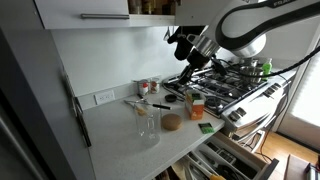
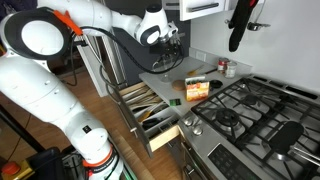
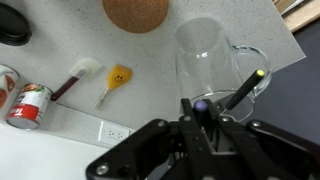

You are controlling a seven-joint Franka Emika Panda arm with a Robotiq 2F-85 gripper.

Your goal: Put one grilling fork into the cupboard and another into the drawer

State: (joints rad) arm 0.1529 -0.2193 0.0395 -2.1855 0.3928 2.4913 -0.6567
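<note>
Gripper [image 3: 200, 108] jaws pinched shut on grilling fork [image 3: 243, 88]; only its purple tip shows, tines hidden. In wrist view another tool's dark shaft w/ yellow tip crosses a clear glass mug [image 3: 212, 58] standing toward the worktop [image 3: 150, 55] front edge. Gripper is up high, just below cupboard [image 1: 85, 10]. Drawer [image 2: 150, 108] by stove [image 2: 250, 115] stands open. Speckled grey worktop, white wall w/ outlet [image 3: 112, 132]. Cork coaster [image 3: 135, 12] cut off by frame; small utensils nr back edge are a white spatula w/ red handle and a yellow smiley-face spatula.
</note>
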